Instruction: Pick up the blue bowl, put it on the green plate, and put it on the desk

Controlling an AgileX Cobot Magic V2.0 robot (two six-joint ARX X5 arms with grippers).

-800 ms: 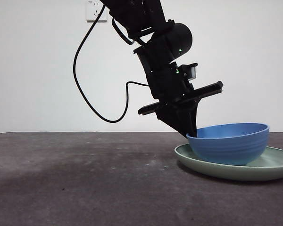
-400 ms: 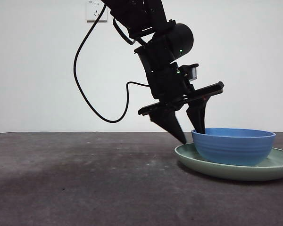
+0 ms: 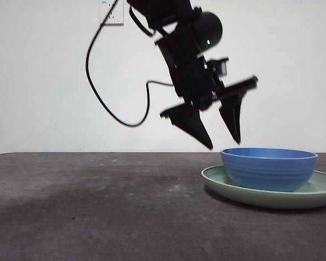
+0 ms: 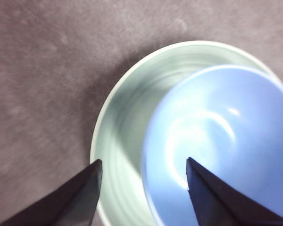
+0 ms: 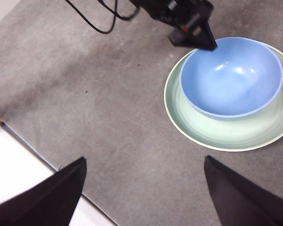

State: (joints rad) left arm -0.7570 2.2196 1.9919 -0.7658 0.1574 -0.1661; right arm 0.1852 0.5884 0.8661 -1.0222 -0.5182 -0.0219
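The blue bowl (image 3: 269, 169) sits upright in the green plate (image 3: 320, 193), toward its left side, on the desk (image 3: 98, 206). My left gripper (image 3: 224, 145) hangs open and empty just above the bowl's left rim, touching nothing. In the left wrist view its jaws (image 4: 143, 160) straddle the rim of the bowl (image 4: 226, 141) over the plate (image 4: 127, 117). My right gripper (image 5: 145, 159) is open and empty, high above the desk. From there I see the bowl (image 5: 231, 75), the plate (image 5: 226, 134) and the left gripper (image 5: 191, 23).
A black cable (image 3: 92, 87) loops down from the left arm in front of the white wall. A wall socket (image 3: 111, 12) is at the top. The desk's edge (image 5: 37, 155) runs across the right wrist view's lower left corner.
One second ago the left gripper held the bowl tilted by its rim. It let go, the bowl settled flat on the plate, and the open gripper rose clear.
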